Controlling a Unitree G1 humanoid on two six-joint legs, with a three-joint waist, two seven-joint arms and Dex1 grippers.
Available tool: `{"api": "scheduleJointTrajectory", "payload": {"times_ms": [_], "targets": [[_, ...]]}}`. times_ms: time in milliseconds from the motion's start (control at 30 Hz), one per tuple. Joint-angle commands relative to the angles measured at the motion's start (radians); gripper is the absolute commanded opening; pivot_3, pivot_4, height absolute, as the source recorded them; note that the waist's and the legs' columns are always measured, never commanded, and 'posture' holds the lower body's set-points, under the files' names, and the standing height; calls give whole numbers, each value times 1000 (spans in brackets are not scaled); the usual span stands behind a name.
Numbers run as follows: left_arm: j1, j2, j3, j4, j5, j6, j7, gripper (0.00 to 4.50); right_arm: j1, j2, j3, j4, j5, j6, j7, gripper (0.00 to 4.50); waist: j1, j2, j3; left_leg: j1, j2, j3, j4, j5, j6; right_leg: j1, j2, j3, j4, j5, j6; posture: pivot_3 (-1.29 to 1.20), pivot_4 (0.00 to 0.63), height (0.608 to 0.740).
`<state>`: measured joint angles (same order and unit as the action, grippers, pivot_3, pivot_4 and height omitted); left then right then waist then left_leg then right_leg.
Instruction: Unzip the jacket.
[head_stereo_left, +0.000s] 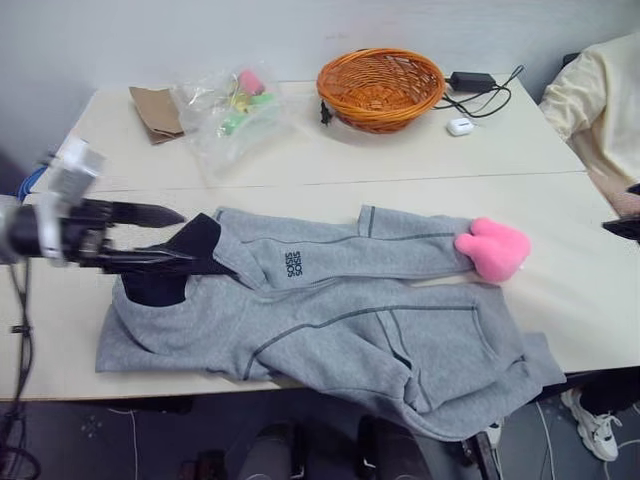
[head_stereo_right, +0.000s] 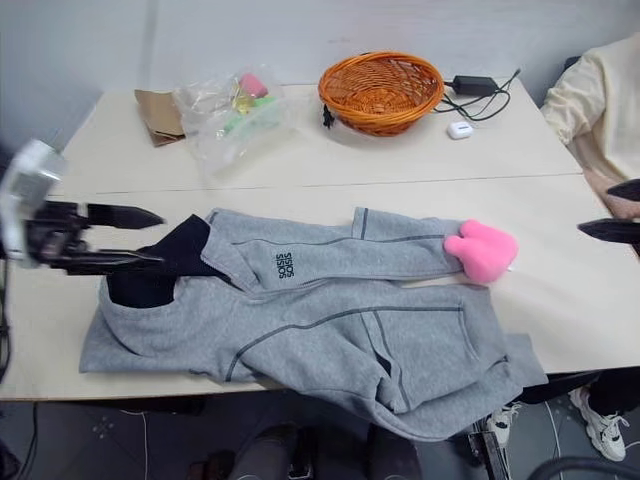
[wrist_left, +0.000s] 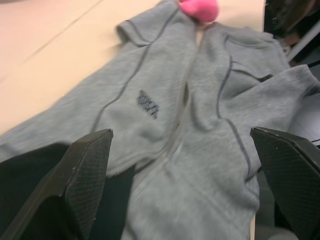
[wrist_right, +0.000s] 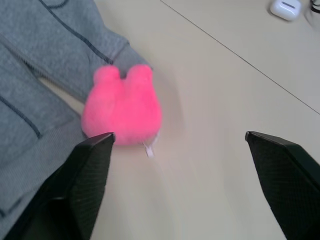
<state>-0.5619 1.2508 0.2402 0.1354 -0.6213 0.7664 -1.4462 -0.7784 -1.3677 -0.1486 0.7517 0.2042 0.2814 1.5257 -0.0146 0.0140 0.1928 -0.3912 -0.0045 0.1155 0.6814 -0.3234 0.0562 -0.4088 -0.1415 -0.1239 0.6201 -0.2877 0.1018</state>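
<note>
Jacket (head_stereo_left: 340, 320) first: the grey hooded one is lying spread across the near half of the pale table (head_stereo_left: 560, 210), hood end pointing toward the robot's left, hem end toward its right, with the lower corner drooping over the table's front edge. Its black hood lining (head_stereo_left: 170, 270) is showing at the left end, and a small dark chest logo (head_stereo_left: 293, 263) is sitting on the upper panel. The zipper (wrist_left: 182, 107) is running down the middle of the garment, and the two grey front panels are lying slightly apart along it. At the far right end of that line, the pink plush charm (head_stereo_left: 493, 249) is resting on the table, touching the jacket's hem.

Left gripper (head_stereo_left: 160, 238) is hanging just over the hood end, its two black fingers (wrist_left: 87, 172) standing wide apart, gripping nothing; whether the lower finger is brushing the lining is hard to tell. Right gripper (wrist_right: 187, 165) is coming in from the right edge, fingers likewise spread wide and empty, hovering near the charm and apart from it.

Farther back on the table, an orange wicker basket (head_stereo_left: 380, 88) is sitting beside a black power adapter (head_stereo_left: 472, 80) and a small white case (head_stereo_left: 460, 126). A clear plastic bag (head_stereo_left: 230, 110) of colourful items and a brown paper piece (head_stereo_left: 155, 112) are lying to the back left. A person in a cream sleeve (head_stereo_left: 600, 95) is sitting at the right.
</note>
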Motion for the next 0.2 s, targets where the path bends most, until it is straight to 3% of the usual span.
{"api": "scheduleJointTrajectory", "payload": {"times_ms": [33, 200], "targets": [[18, 137, 72, 105, 30, -73, -130, 4500, 9, -103, 1, 55, 66, -15, 85, 4445, -11, 0, 1, 0, 0, 1, 0, 0, 0, -1, 0, 0, 0, 0, 0, 0, 150, 740], [241, 208, 125, 125, 142, -298, -163, 4500, 118, -98, -47, 59, 156, 71, 84, 4445, -20, 1, 2, 2, 1, 5, -3, 0, -1, -3, -1, 6, 0, -1, -1, 0, 150, 740]]}}
